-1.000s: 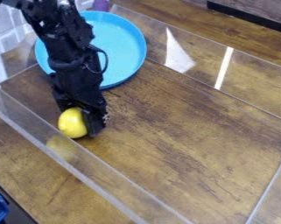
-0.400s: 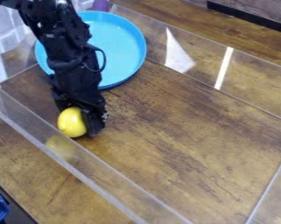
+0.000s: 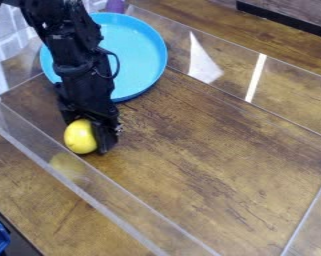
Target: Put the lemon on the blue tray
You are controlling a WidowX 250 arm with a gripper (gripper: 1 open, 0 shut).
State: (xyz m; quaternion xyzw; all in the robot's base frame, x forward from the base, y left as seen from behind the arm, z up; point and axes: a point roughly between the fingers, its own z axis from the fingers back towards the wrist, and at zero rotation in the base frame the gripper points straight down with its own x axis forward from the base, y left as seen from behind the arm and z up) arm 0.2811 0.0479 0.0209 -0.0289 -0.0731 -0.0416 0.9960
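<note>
One gripper [image 3: 91, 136] is at work, pointing straight down and clamped around the lemon [image 3: 79, 138], whose yellow skin bulges out on the camera's left side of the black fingers. Compared with a second ago, the arm has barely shifted: hand and fruit sit a touch further toward the left of the picture, but the lemon has risen slightly and appears to be just above the wooden tabletop [image 3: 216, 150]. By my reading the grasp was already settled earlier and the lift has just begun.

Beyond the hand, the blue tray [image 3: 143, 55] lies further back, near but apart from the lemon, with the black arm standing partly in front of its left half. What shows of its floor holds nothing. Clear plastic walls [image 3: 123, 215] ring the work area, and one runs just beside the lemon on the near side.

What remains is most of the task: raising the fruit above the tray's low rim, carrying it back over the dish and letting go. A round, smooth lemon could slip if the grip is off-centre.
</note>
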